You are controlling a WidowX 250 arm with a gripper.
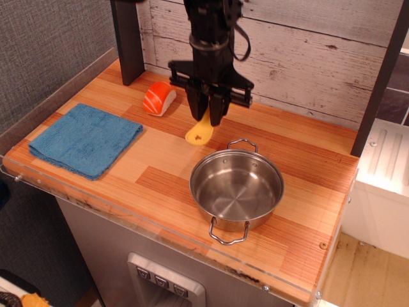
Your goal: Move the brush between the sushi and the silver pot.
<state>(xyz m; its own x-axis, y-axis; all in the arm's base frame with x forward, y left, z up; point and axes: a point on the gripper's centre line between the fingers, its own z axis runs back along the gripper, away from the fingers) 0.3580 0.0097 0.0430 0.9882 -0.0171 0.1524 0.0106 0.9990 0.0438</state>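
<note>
My gripper (208, 114) hangs over the wooden counter and is shut on the yellow brush (200, 132). The brush's rounded handle end hangs down below the fingers, close to or touching the wood; its bristles are hidden behind the fingers. The orange and white sushi (158, 98) lies to the left of the gripper. The silver pot (236, 187) stands to the lower right, empty, with its far loop handle just right of the brush.
A folded blue towel (85, 139) lies at the left of the counter (307, 192). A white plank wall (287, 51) runs behind. A dark post (128, 38) stands at the back left, another (380, 83) at the right.
</note>
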